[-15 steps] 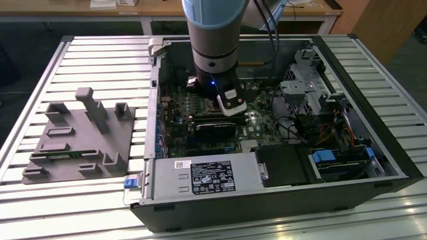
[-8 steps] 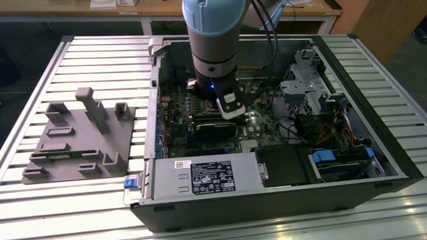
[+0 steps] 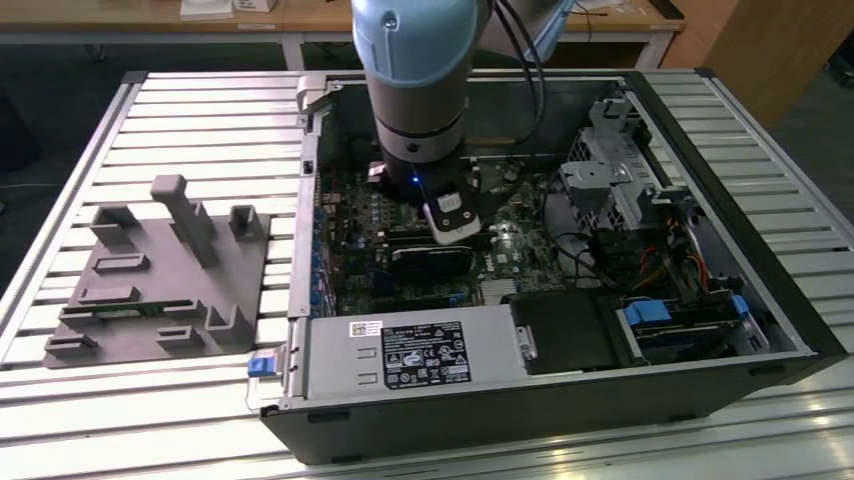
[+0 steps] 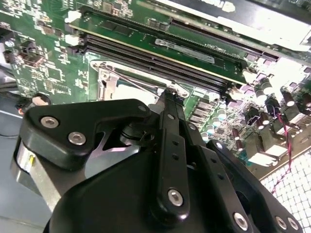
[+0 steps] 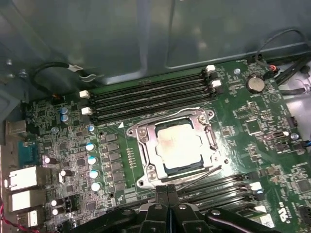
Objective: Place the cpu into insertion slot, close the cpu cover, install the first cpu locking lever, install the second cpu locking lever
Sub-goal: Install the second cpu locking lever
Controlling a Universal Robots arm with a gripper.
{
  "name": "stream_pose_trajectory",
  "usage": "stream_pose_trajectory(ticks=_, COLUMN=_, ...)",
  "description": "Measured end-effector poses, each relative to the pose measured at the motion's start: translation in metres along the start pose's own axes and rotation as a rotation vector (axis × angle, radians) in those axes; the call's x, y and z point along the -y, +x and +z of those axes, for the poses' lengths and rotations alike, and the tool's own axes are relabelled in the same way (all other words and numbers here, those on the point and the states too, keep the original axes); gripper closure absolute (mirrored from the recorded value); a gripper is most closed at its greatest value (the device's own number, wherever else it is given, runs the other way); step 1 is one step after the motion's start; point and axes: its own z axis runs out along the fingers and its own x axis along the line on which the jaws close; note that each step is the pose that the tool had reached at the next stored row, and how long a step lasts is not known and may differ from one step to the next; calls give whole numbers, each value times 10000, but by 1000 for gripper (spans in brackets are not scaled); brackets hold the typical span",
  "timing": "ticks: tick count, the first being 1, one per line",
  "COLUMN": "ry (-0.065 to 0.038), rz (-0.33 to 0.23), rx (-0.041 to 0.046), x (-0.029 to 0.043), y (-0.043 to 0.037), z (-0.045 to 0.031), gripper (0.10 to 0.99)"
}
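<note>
Progress looks well past the halfway mark from where I sit: in the first wrist view the cpu (image 5: pixel 179 145) lies flat in the insertion slot (image 5: pixel 192 170), and the cpu cover (image 5: pixel 146 145) is down over it, its silver frame lying around the chip's edges with the metal top showing through the cut-out. I judge the first two steps done. The levers are less certain; I see thin wire rods along the frame's sides, one of them (image 5: pixel 197 174) on the side nearest my end effector (image 5: pixel 167 191), but I can't tell whether either is hooked under its catch, so I count the locking as still open. The end effector hangs just above the board at the socket's edge, fingers pressed together with no gap and nothing between them; in the second wrist view its tip (image 4: pixel 170 94) sits right beside a corner of the frame, close to a wire rod. The chip itself is a pale silvery square with a duller, faintly tan smear across its middle, seated level, with a dark margin between it and the frame. In the exterior view the arm (image 3: pixel 416 90) reaches down at a tilt into the open computer case (image 3: pixel 561 420), which lies on its side on the slatted counter (image 3: pixel 200 110).
</note>
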Motion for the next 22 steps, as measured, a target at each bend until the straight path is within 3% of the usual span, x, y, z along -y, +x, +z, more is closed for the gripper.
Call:
stream_pose_trajectory(ticks=13, ry=-200, rz=24, rx=-57, x=75, y=48, z=133, gripper=980)
stream_pose_trajectory(ticks=22, ry=-420, rz=47, rx=-112, x=121, y=97, z=218, gripper=980)
